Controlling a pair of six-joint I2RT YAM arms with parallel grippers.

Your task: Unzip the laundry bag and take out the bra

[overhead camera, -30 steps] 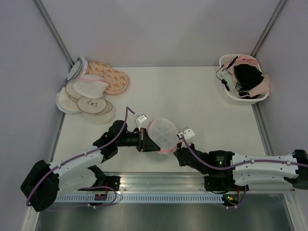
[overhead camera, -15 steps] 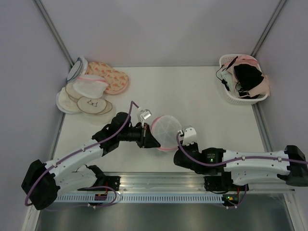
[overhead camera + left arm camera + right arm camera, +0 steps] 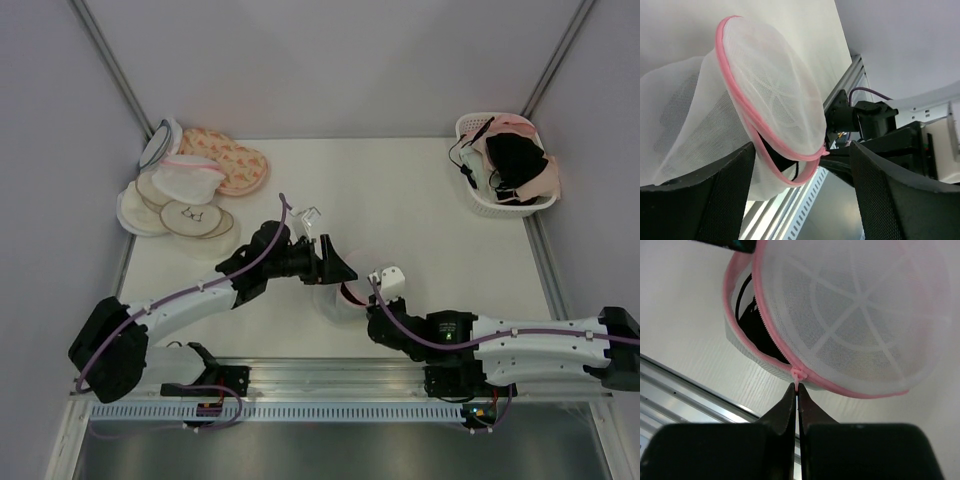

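Observation:
The laundry bag (image 3: 855,315), white mesh with pink zipper trim, lies at the table's near middle. In the top view the laundry bag (image 3: 345,303) is partly hidden under my left gripper (image 3: 336,270). Its zipper is partly undone and the lid (image 3: 772,95) gapes away from the body. The black bra (image 3: 752,300) shows inside the gap, as does a strap of the bra (image 3: 796,170). My right gripper (image 3: 797,386) is shut on the pink zipper pull (image 3: 798,374). My left gripper (image 3: 801,150) is open, its fingers on either side of the lid's rim without touching it.
A white basket (image 3: 480,205) of bras stands at the back right. A pile of other pouches (image 3: 195,185) lies at the back left. The aluminium rail (image 3: 330,375) runs along the near edge, in front of the bag.
My left gripper has opened and let go of the bag, then moved right and over it. The bag has sunk lower. The right gripper stays shut on the zipper pull.

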